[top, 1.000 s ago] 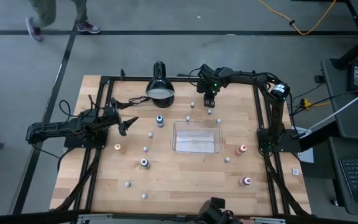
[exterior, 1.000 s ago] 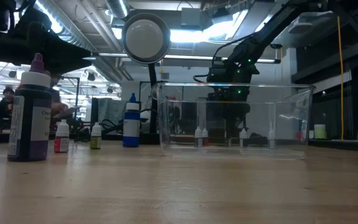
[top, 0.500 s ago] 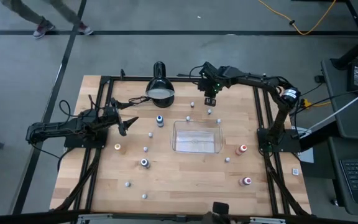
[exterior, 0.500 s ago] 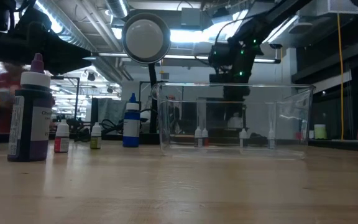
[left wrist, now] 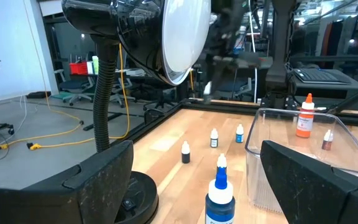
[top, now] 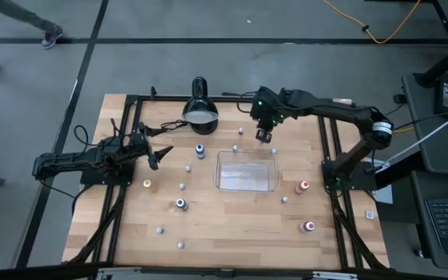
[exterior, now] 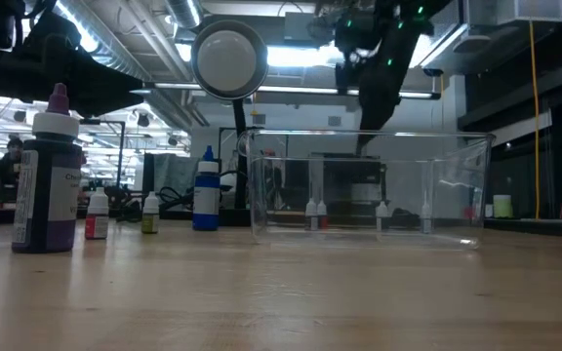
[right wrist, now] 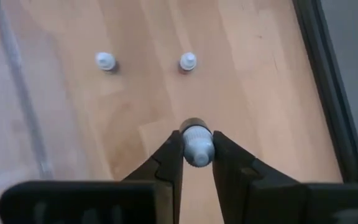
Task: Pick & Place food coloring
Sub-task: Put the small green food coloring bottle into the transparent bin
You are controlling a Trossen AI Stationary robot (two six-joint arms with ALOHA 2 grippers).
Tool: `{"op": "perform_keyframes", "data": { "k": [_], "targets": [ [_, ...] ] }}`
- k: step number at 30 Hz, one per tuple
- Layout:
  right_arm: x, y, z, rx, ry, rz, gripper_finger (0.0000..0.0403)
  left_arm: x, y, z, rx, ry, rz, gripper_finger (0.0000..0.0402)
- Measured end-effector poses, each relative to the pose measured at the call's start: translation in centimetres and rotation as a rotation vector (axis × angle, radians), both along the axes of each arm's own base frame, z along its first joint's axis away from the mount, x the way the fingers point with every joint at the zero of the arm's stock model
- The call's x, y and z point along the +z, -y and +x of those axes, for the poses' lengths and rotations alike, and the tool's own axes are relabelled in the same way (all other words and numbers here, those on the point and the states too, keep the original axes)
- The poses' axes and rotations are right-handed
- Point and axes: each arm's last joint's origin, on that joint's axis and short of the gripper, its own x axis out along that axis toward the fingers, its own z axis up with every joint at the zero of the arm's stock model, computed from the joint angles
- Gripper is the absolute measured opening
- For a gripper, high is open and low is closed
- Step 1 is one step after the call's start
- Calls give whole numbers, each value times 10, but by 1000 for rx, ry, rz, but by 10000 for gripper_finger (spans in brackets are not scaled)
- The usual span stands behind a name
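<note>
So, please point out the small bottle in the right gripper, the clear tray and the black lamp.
small bottle (right wrist: 197,144), right wrist view, its pale cap between the fingers
clear tray (top: 245,187), high view, its near rim
black lamp (top: 201,115), high view, its dome shade

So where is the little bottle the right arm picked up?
In the high view, the small bottle sits pinched in the right gripper, raised above the table's far side, just beyond the clear tray.

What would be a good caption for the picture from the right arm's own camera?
Right gripper clamps a small white-capped food coloring bottle above the wooden table.
</note>
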Motion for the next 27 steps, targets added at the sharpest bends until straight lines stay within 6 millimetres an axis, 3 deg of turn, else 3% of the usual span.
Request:
{"op": "perform_keyframes", "data": {
  "k": [8,15,22,27],
  "targets": [
    [21,-55,-10,-65,-1,64,69,0,0,0,-1,0,0,347],
    [41,-105,-4,-26,20,108,69,0,0,0,0,0,0,347],
    [35,-142,3,23,8,119,68,0,0,0,0,0,0,347],
    [24,-152,10,56,-16,116,68,0,0,0,0,-1,0,347]
  ]
}}
